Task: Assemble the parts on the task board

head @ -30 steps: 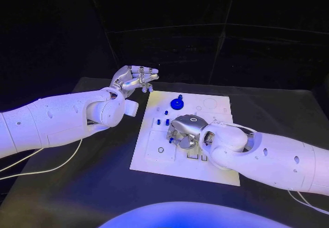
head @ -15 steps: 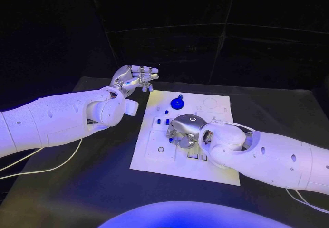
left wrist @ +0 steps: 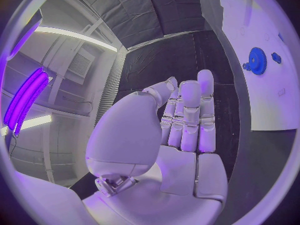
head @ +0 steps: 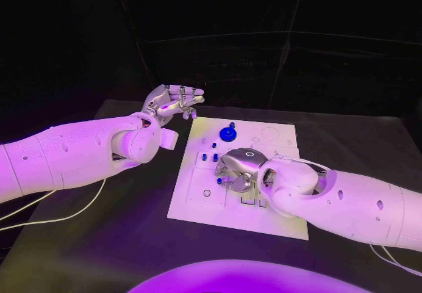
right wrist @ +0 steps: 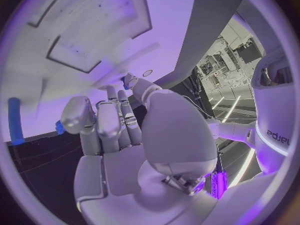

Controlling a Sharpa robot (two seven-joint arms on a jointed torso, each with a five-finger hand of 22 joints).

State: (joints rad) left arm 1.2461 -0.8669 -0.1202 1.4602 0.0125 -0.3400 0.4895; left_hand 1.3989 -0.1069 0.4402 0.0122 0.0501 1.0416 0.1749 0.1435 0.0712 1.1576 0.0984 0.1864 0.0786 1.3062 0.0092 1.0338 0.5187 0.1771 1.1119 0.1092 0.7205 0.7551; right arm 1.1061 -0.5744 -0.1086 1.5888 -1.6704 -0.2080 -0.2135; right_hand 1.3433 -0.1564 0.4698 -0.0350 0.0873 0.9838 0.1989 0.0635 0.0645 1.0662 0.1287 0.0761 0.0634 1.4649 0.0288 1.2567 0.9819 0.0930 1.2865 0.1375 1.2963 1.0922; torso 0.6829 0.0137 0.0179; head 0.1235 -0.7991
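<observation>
The white task board (head: 207, 204) lies in the middle of the table. A blue gear (head: 228, 132) (left wrist: 257, 61) stands near its far edge, with small blue pegs (head: 208, 157) in front of it. My right hand (head: 237, 171) is bent down over the board's middle with its fingertips above the surface. In the right wrist view a small blue part (right wrist: 127, 83) sits by the thumb tip of the right hand (right wrist: 119, 135). My left hand (head: 173, 101) (left wrist: 181, 120) is raised off the board's far left corner, fingers straight and together, holding nothing.
The black table (head: 97, 244) surrounds the board. A white cable (head: 61, 213) trails over the table under my left arm. Rectangular slots (right wrist: 81, 45) are cut into the board close to the right hand, and a blue peg (right wrist: 14, 127) stands nearby.
The right hand has sunk very slightly toward the board. The left hand has held still.
</observation>
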